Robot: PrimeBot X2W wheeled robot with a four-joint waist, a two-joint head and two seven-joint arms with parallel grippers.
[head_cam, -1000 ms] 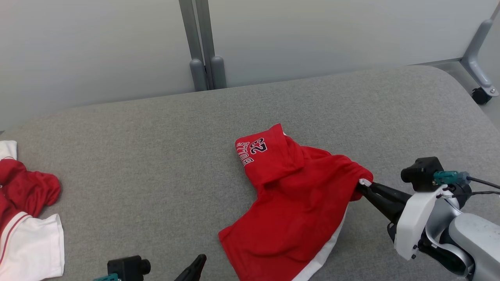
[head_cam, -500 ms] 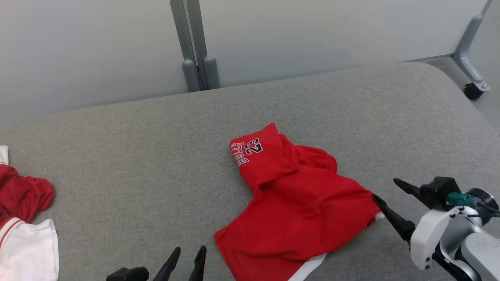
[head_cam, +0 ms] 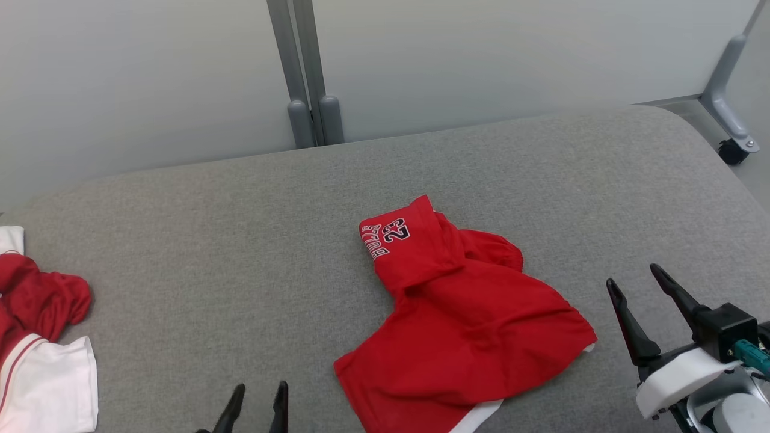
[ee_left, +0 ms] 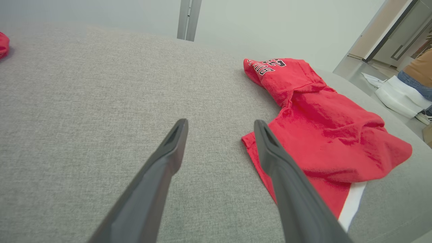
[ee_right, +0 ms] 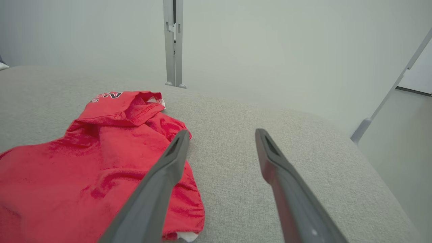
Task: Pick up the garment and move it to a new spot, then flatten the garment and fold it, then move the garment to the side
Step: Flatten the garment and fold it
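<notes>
the garment [head_cam: 469, 325] looks set down at its new spot, so flattening seems in hand; next, each gripper must pinch an edge and draw it outward. left gripper [head_cam: 260, 394]: jaws spread, empty, the garment's near corner just right of them. the garment, red with white trim and a printed number, lies rumpled and doubled over between the two pairs of jaws. right gripper [head_cam: 631, 276]: jaws spread, empty, hem just left of them.

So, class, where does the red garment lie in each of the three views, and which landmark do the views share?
Head view: red garment, centre, slightly right and low.
Left wrist view: right half.
Right wrist view: lower left.
Shared landmark: the grey post at the back, top middle in every view.
</notes>
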